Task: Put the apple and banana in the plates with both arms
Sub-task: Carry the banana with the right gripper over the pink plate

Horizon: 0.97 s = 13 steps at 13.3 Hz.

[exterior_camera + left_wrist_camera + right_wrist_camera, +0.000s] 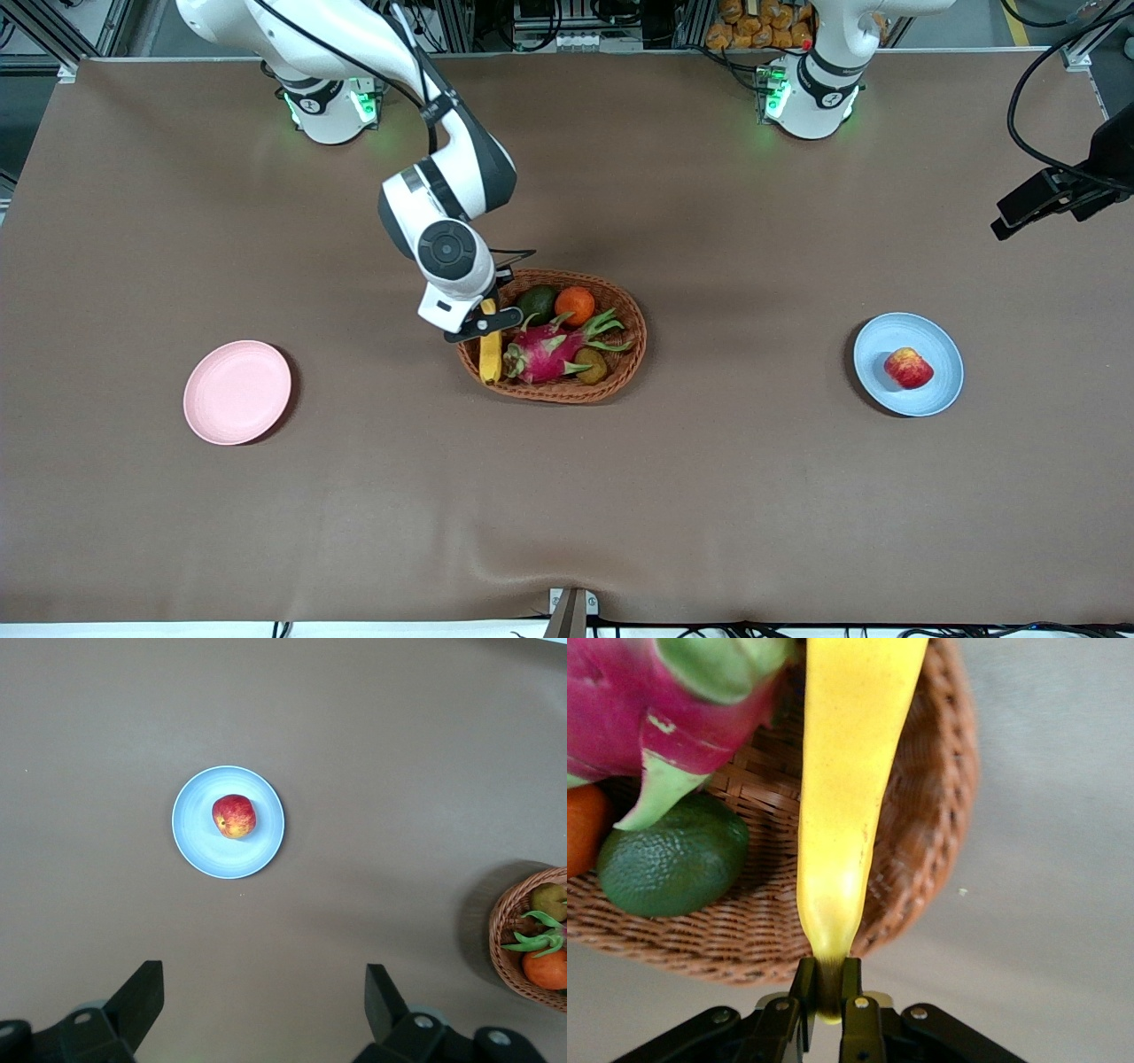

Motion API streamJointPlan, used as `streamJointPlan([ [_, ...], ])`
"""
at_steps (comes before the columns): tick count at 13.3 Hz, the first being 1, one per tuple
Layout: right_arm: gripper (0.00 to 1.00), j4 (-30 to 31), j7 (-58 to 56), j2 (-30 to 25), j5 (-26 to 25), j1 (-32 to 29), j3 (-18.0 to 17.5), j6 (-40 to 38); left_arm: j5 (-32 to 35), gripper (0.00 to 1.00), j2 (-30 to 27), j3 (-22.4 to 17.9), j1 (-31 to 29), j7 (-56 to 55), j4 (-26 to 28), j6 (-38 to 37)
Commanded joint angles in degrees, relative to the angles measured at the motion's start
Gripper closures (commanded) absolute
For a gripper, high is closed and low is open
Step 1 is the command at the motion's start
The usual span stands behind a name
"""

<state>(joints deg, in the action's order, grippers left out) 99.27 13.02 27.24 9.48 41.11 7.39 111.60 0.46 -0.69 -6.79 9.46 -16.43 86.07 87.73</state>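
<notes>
The yellow banana (490, 356) lies along the wicker basket's (640, 341) rim toward the right arm's end. My right gripper (485, 321) is over that rim, shut on the banana's dark tip; the right wrist view shows the banana (850, 771) running out from the closed gripper (826, 988). The red apple (908, 368) sits in the light blue plate (930, 341) toward the left arm's end. The pale pink plate (236, 392) is bare toward the right arm's end. My left gripper (1028, 208) hangs open and empty over the table; its wrist view (264, 1001) shows the apple (234, 816) in the blue plate (213, 850).
The basket in mid-table also holds a magenta dragon fruit (545, 350), an orange (575, 305), a dark green fruit (537, 301) and a small brown fruit (591, 365). In the right wrist view the dragon fruit (620, 709) and green fruit (673, 864) lie beside the banana.
</notes>
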Motion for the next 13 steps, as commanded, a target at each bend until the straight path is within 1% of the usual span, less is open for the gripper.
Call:
streamJointPlan([
  [1, 1.00, -0.74, 1.05, -6.04, -0.61, -2.08, 0.96, -5.68, -0.64, 0.00, -0.80, -0.68, 0.12, 0.88, 0.59, -0.10],
  [3, 1.00, -1.54, 0.35, -8.16, -0.61, -5.06, 1.22, -6.84, -0.55, 0.00, -0.72, -0.85, -0.23, 1.58, 0.41, -0.11],
  [5, 1.00, -1.80, -0.10, -7.99, -0.69, -10.32, 1.40, -6.49, -0.12, 0.00, -0.63, -0.85, -0.15, 1.76, 0.41, -0.11],
  [6, 1.00, -2.93, -0.36, -7.56, -1.48, -13.40, 1.49, -6.49, 0.15, 0.00, -0.63, -0.85, -0.06, 1.67, 0.32, -0.11],
  [7, 1.00, -3.90, -2.45, -7.29, -4.53, -15.95, 1.49, -6.31, 0.24, 0.00, -0.63, -0.85, -0.14, 1.76, 0.23, -0.11],
  [8, 1.00, -4.96, -5.34, -6.24, -7.43, -18.07, 1.49, -5.35, 0.24, 0.00, -0.63, -0.85, -0.15, 1.84, 0.15, -0.19],
  [9, 1.00, -6.10, -8.76, -4.84, -8.68, -21.74, 1.49, -3.78, 0.24, 0.00, -0.63, -0.77, -0.06, 1.84, 0.15, -0.80],
  [11, 1.00, -8.12, -17.28, -1.59, -8.96, -28.78, 1.57, -1.57, 0.15, 0.00, -0.71, -0.59, 0.21, 1.84, 0.06, -1.34],
  [13, 1.00, -9.62, -22.05, 2.10, -10.79, -34.41, 1.57, -0.25, -0.02, 0.00, -0.89, -0.59, 0.21, 1.84, -0.03, -1.42],
])
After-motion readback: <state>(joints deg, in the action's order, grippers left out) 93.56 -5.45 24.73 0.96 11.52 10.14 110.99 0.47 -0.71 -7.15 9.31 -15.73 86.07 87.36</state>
